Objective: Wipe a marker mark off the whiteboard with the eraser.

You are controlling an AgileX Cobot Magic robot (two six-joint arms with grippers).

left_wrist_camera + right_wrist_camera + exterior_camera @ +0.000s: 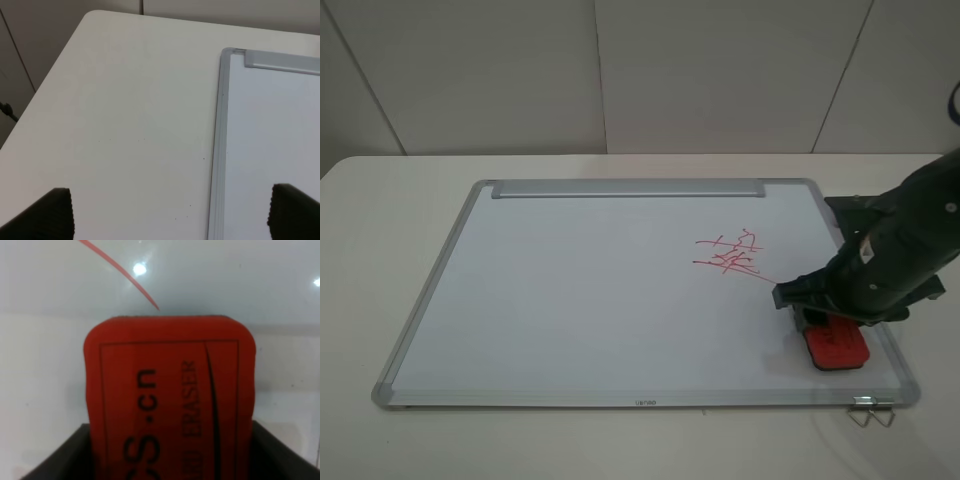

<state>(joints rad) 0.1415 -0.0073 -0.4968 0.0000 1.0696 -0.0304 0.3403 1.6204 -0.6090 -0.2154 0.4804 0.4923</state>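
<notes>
The whiteboard lies flat on the table, its silver tray strip along the far edge. No round cartoon face mark shows on it in any view. A red scribble of crossed lines with a long tail sits right of centre. My right gripper is shut on the red eraser at the board's near right corner. In the right wrist view the eraser sits between the dark fingers, with the tail's end just beyond it. My left gripper is open over bare table beside the board's left frame.
A small metal wire clip lies on the table just off the board's near right corner. White table surface surrounds the board, and a white panelled wall stands behind.
</notes>
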